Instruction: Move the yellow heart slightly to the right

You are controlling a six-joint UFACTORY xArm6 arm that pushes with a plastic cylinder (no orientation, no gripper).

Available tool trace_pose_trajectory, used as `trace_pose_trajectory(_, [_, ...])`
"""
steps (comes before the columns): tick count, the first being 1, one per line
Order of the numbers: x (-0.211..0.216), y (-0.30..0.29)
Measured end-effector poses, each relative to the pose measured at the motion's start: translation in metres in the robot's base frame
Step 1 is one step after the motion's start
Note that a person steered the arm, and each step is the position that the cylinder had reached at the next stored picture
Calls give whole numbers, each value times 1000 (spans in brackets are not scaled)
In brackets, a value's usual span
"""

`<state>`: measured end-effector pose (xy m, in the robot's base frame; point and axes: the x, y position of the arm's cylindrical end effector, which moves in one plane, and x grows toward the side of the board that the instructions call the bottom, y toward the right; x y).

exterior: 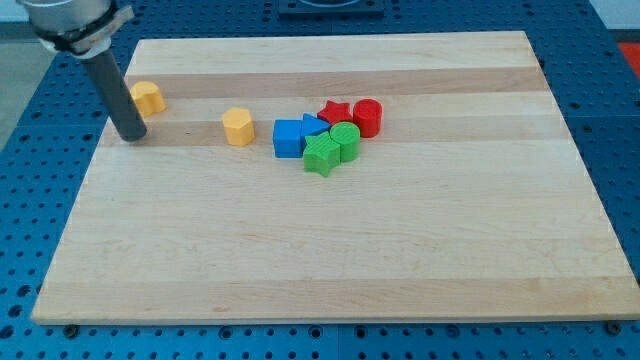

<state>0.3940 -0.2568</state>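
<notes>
Our tip (pixel 133 138) sits at 7 o'clock of the yellow heart (pixel 148 97), just beside it; no fingers, bare rod only.

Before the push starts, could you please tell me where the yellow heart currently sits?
The yellow heart lies near the board's upper-left corner in the camera view, just right of my tip and slightly above it, well left of the other yellow block.

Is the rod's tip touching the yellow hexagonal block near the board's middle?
No: my tip sits well to the view's left of the yellow hexagonal block, bare wooden board between them.
</notes>
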Motion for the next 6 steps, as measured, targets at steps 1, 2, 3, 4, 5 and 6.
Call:
trace_pose_trajectory(1, [-39, -45])
trace_pose_trajectory(2, [-48, -47])
trace_pose_trajectory(3, [-74, -31])
trace_pose_trajectory(4, [-107, -28])
trace_pose_trajectory(5, [-100, -28])
trace_pose_trajectory(6, [-71, -28])
